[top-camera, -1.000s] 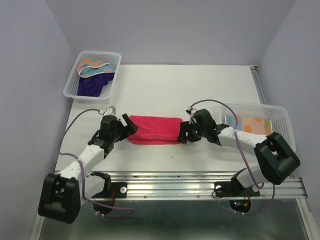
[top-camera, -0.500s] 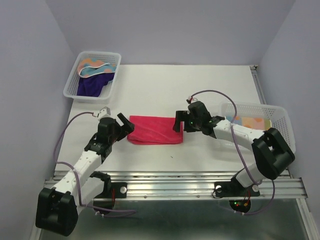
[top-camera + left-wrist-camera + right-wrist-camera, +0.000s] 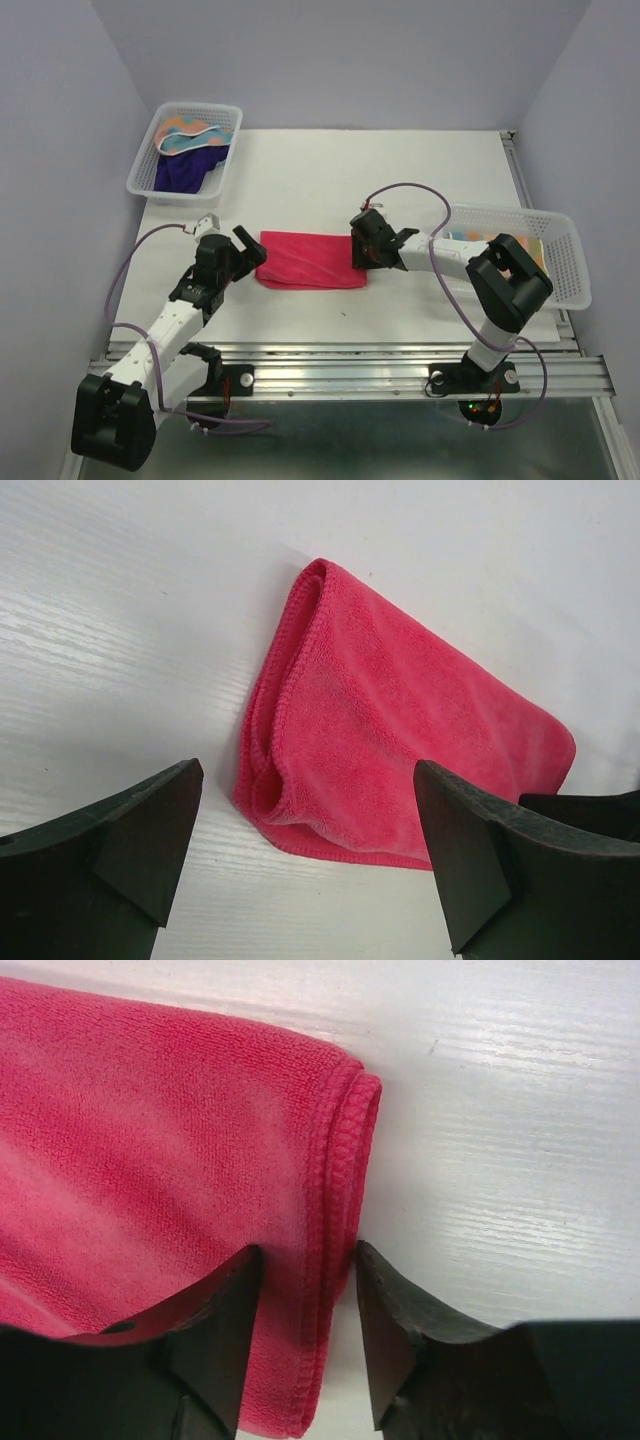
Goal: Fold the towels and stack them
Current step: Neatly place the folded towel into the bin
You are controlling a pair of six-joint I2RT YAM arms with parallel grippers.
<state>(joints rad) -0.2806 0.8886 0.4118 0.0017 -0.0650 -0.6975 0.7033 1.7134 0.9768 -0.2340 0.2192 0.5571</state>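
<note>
The table carries two baskets. The far left basket holds the purple towel and the blue dotted towel, both bunched and apparently unfolded; the right basket holds the orange towel, lying flat. The pink towel lies folded at the table's centre, between the arms. Progress appears to be roughly half: two towels remain to fold, and no stack is visible. The left gripper sits just beside the towel's left end, fingers spread wide, holding nothing. The right gripper straddles the right hem; it is closing but not pinching yet.
</note>
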